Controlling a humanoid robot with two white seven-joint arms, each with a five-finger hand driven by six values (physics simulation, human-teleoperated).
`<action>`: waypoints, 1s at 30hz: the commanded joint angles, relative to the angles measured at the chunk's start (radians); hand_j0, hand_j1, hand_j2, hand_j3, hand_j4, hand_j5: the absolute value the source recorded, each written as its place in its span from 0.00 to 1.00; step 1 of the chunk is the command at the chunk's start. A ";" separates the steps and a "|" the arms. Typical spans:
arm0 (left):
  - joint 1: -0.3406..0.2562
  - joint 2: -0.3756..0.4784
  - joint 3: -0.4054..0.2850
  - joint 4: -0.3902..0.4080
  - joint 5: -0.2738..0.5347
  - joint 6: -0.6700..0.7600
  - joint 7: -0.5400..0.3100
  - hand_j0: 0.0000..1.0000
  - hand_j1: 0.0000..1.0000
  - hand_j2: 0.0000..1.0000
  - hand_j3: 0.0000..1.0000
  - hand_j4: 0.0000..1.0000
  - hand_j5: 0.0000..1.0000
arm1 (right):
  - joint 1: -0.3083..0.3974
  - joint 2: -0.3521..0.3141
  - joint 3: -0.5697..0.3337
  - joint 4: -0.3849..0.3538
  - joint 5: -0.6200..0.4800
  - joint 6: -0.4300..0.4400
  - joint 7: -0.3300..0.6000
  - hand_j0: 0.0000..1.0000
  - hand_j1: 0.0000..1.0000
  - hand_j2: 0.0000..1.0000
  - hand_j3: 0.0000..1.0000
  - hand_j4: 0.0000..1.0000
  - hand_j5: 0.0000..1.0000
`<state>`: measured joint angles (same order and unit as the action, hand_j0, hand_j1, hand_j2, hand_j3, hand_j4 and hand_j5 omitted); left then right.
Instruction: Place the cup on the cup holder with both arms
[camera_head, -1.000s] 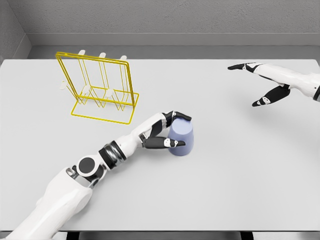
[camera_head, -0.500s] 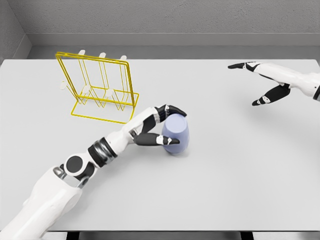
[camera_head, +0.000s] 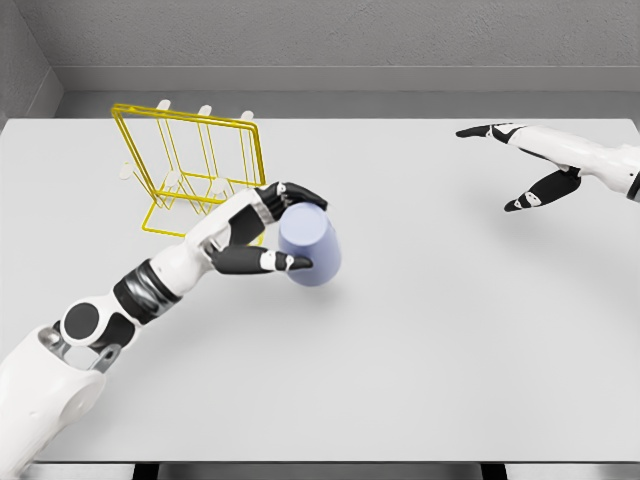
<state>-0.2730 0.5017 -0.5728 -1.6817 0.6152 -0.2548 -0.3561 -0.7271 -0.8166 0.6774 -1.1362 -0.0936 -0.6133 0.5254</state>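
Note:
A pale blue cup (camera_head: 312, 249) is tilted and held just above the white table (camera_head: 430, 330), with my left hand (camera_head: 285, 228) shut on it, thumb below and fingers over its top. The yellow wire cup holder (camera_head: 195, 175) stands at the back left, with its pale pegs pointing up; the cup is just right of the holder's front corner. My right hand (camera_head: 515, 165) hovers at the far right with its fingers spread and holds nothing.
The table's back edge stands clear of a grey wall (camera_head: 350, 40). Bare tabletop lies between the cup and the right hand.
My left hand has lifted the cup and carried it left and back toward the holder, tilting it. The right hand has stayed still.

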 joint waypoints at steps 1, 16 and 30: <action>0.000 0.015 0.016 -0.016 0.015 0.000 0.000 0.65 0.65 0.65 0.65 0.65 0.65 | 0.000 -0.001 -0.001 0.000 -0.008 0.002 -0.001 1.00 1.00 1.00 1.00 1.00 1.00; -0.005 0.104 0.077 -0.053 0.109 -0.001 0.000 0.65 0.65 0.65 0.65 0.65 0.65 | 0.000 -0.003 -0.001 0.000 -0.008 0.002 -0.001 1.00 1.00 1.00 1.00 1.00 1.00; -0.048 0.138 0.142 -0.055 0.139 -0.001 0.002 0.65 0.65 0.65 0.65 0.65 0.65 | -0.002 -0.003 -0.001 0.000 -0.008 0.002 0.001 1.00 1.00 1.00 1.00 1.00 1.00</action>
<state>-0.3252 0.6352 -0.4438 -1.7360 0.7480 -0.2564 -0.3554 -0.7286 -0.8181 0.6774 -1.1363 -0.0936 -0.6133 0.5253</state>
